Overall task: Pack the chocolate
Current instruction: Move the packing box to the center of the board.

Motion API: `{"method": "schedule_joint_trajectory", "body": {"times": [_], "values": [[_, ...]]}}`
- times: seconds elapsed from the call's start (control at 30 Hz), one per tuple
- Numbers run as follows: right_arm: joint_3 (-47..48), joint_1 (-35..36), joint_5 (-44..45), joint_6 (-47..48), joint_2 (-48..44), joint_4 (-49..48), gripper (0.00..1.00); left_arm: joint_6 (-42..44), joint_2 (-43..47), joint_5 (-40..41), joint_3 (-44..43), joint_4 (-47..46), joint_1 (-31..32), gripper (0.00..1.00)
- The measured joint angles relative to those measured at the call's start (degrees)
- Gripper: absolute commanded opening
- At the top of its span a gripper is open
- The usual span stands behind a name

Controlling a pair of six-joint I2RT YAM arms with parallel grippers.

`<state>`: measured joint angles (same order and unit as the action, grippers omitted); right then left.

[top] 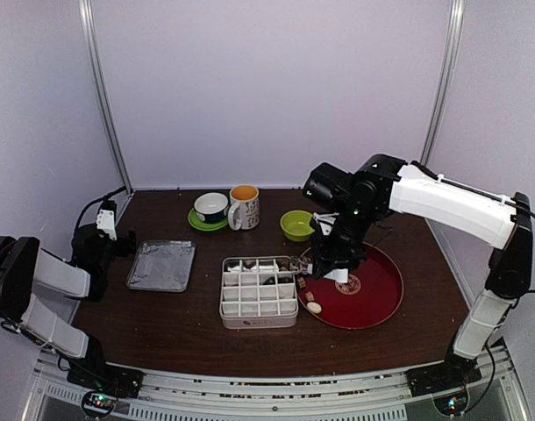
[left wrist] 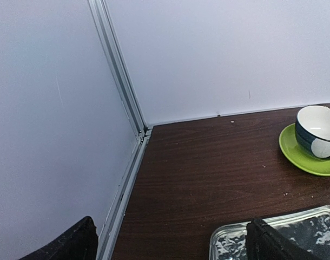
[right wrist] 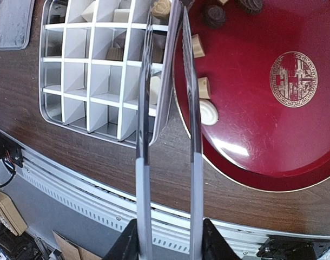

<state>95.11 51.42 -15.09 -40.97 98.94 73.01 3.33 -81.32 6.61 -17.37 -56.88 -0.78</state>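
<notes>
Partway through, judging by the spread. Already lodged in the white divided box (top: 259, 321): a handful of chocolate pieces (right wrist: 120, 14), mostly along the far row, plus a brown one (right wrist: 116, 53) and a cream one (right wrist: 154, 86) further in, with most cells bare.

Yet to pack: at least five pieces on the red plate (top: 381, 298), at 3 o'clock from the box, bunched toward its 9 o'clock rim. Among them two cream cubes (right wrist: 198, 46), a white round (right wrist: 210, 112) and two dark ones (right wrist: 213, 15).

Clamped on the metal tongs (right wrist: 193, 135) with the right gripper (right wrist: 169, 241) jaws, tips over the box's plate-side edge and either side of a tan piece (right wrist: 160, 8). Cannot tell whether gripped or lying in a cell.

Parked at 9 o'clock, beside the foil tray (top: 162, 265), with the left gripper (left wrist: 173, 246) jaws spread wide, holding nothing.
</notes>
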Motion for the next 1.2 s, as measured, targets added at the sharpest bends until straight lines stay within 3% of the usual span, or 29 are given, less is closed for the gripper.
{"method": "schedule_joint_trajectory", "body": {"times": [0.6,0.9,1.2], "values": [[0.0,-0.4,-0.9,-0.1,2.1,-0.6,0.35,0.0,0.0,0.0,0.0,0.0,0.0,0.98],[0.3,-0.4,-1.4,2.0,4.1,0.6,0.22,0.0,0.0,0.0,0.0,0.0,0.0,0.98],[8.0,0.6,0.1,6.3,9.6,5.8,0.13,0.0,0.0,0.0,0.0,0.0,0.0,0.98]]}}
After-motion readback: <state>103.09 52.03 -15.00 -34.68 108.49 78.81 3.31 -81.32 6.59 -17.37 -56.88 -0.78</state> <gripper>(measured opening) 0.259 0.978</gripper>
